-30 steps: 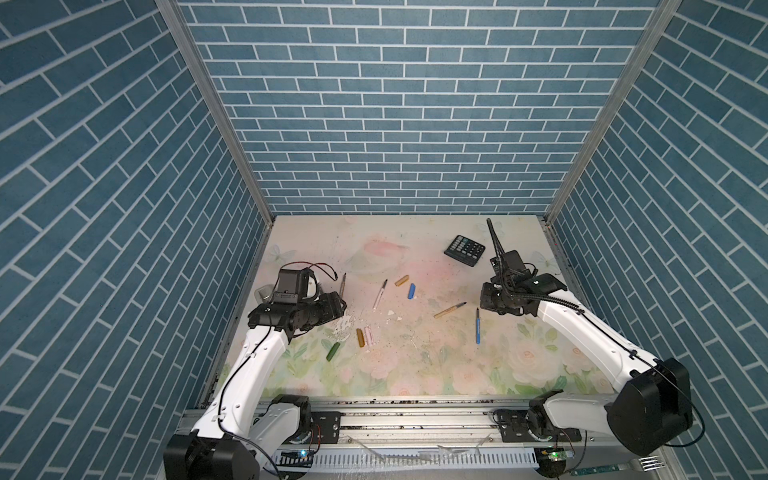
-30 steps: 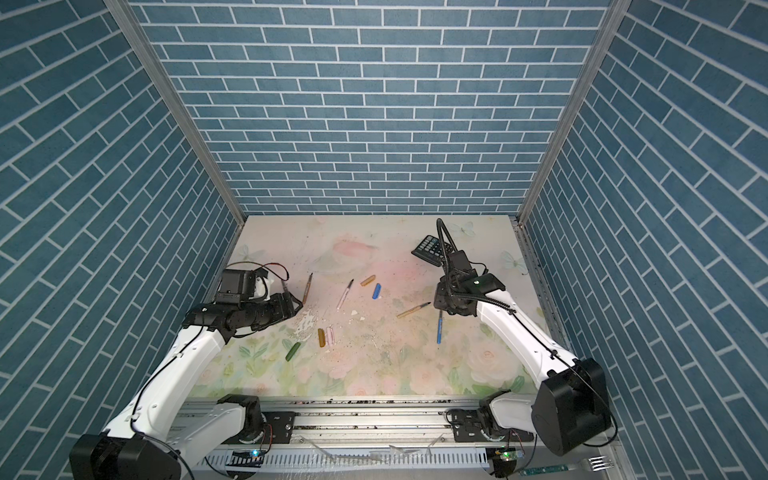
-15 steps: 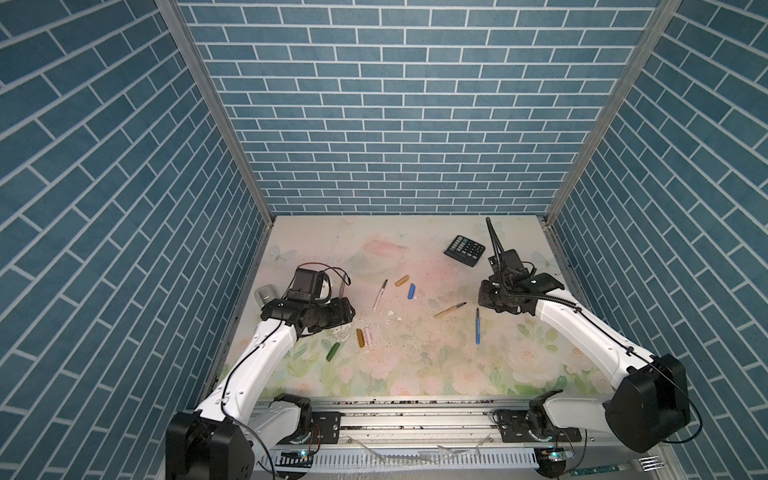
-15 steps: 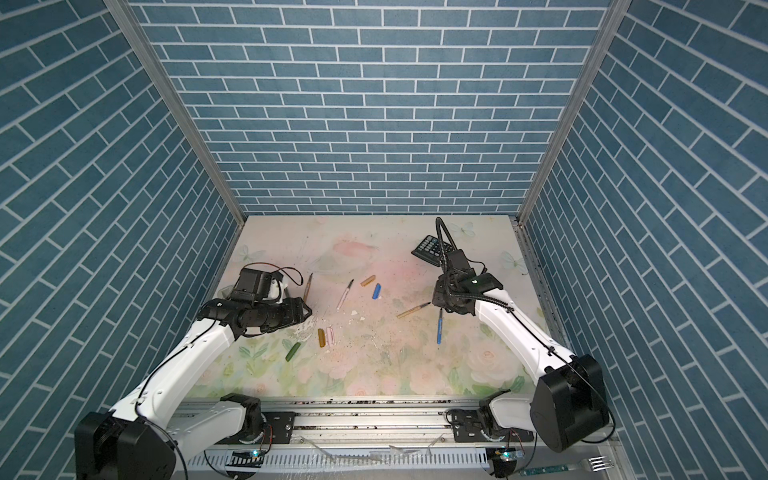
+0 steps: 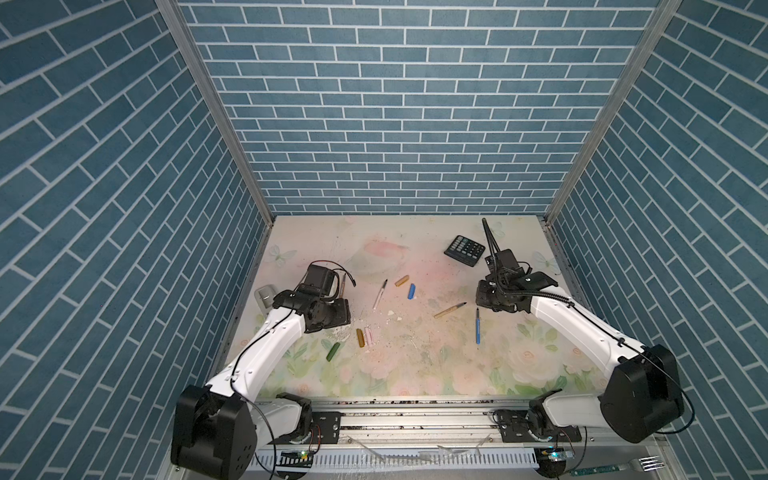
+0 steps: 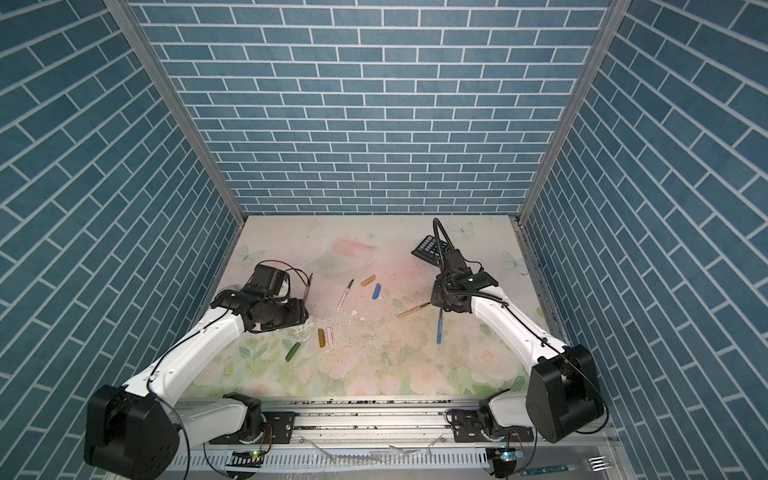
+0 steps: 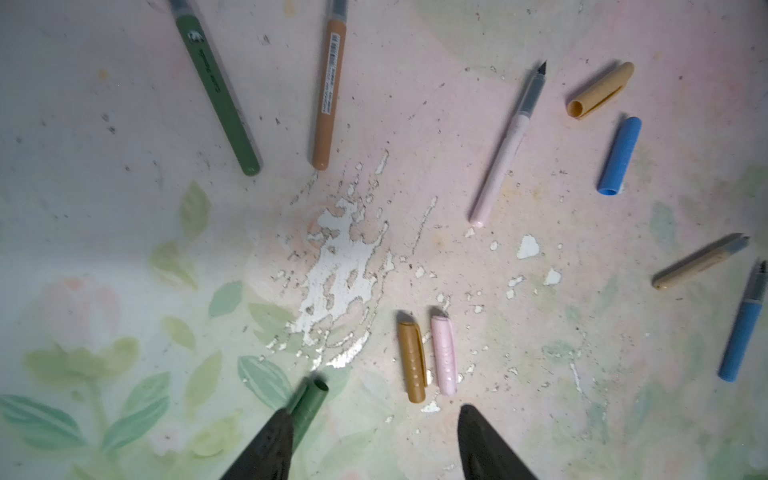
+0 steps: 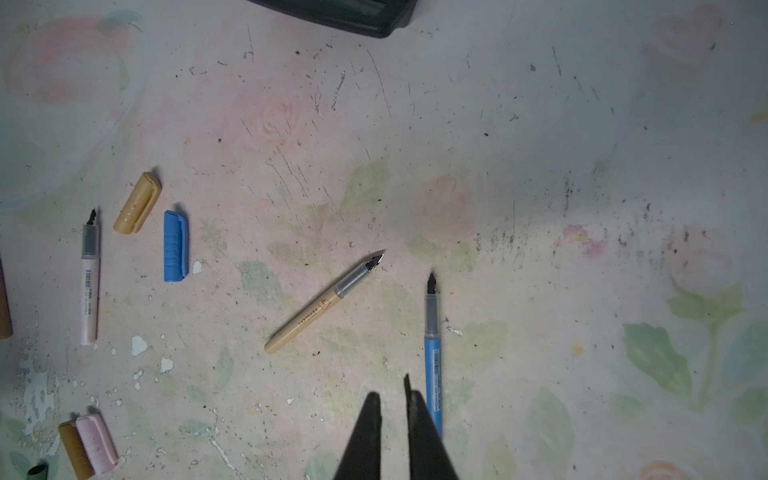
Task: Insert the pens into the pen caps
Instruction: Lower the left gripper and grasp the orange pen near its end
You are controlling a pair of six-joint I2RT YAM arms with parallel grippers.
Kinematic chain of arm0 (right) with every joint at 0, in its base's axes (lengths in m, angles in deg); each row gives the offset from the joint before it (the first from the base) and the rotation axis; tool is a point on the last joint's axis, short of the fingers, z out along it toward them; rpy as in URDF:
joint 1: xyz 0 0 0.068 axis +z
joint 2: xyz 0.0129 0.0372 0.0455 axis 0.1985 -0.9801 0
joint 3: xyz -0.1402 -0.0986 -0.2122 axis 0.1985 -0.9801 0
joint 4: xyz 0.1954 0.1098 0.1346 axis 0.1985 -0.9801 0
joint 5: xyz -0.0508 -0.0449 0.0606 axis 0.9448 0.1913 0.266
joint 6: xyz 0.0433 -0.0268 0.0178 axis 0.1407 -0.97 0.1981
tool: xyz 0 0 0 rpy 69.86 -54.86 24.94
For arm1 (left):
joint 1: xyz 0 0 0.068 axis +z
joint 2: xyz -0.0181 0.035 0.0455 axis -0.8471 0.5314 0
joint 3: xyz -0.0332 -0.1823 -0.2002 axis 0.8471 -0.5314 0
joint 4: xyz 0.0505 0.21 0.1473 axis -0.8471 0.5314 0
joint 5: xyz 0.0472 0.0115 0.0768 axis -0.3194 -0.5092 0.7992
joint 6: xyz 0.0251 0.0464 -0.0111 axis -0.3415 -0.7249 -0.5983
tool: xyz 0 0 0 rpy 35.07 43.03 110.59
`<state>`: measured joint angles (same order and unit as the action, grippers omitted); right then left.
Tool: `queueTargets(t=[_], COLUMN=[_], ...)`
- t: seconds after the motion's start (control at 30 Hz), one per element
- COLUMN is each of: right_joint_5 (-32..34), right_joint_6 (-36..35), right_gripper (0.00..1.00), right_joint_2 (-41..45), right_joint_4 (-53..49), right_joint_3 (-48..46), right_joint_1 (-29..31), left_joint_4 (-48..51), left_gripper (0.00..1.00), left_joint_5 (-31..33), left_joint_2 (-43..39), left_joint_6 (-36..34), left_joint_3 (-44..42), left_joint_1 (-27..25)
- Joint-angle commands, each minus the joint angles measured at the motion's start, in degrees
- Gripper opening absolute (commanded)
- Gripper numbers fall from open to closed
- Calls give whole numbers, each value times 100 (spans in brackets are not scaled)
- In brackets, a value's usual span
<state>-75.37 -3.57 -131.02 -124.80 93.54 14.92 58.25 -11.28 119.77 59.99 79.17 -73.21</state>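
Enclosing your floral, paint-chipped table (image 5: 415,365) are blue brick walls (image 5: 395,104); left end effector (image 7: 376,411) stands wide, right end effector (image 8: 390,388) pinched nearly together.

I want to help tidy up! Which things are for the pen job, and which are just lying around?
For the job: green pen, brown pen, pink pen, tan pen, blue pen; green cap, brown cap, pink cap, tan cap, blue cap.
Just lying about: calculator, fork.
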Motion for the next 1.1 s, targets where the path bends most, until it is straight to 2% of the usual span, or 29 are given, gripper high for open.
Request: queueTargets(t=[0.0,0.13,0.2,0.3,0.4,0.57,0.83,1.07], right_joint_5=[5,8,9,-41,-93,-69,-249,-296], right_joint_6=[50,48,48,45,23,-14,48,-97], right_gripper=[15,14,14,14,14,14,12,10], right_joint_2=[-62,-6,66,162,226,194,124,-2], right_joint_4=[82,110,130,103,87,32,351,243], right_joint_3=[-96,-180,-261,-338,-393,-434,-618,-412], right_joint_1=[36,32,37,36,33,40,40,35], left_joint_4=[266,688,795,951,953,783,551,478], left_gripper=[56,51,50,43,39,38,30,29], left_joint_5=[829,1084,1157,1151,1078,1050,812,776], left_joint_2=[693,1766,2191,2751,3103,3436,3888,4120], left_joint_6=[-498,-963,-1146,-1365,-1471,-1511,-1395,-1473], left_joint_3=[805,1914,2257,2622,2754,2777,2762,2698], left_joint_1=[19,37,55,66,68,81,283,323])
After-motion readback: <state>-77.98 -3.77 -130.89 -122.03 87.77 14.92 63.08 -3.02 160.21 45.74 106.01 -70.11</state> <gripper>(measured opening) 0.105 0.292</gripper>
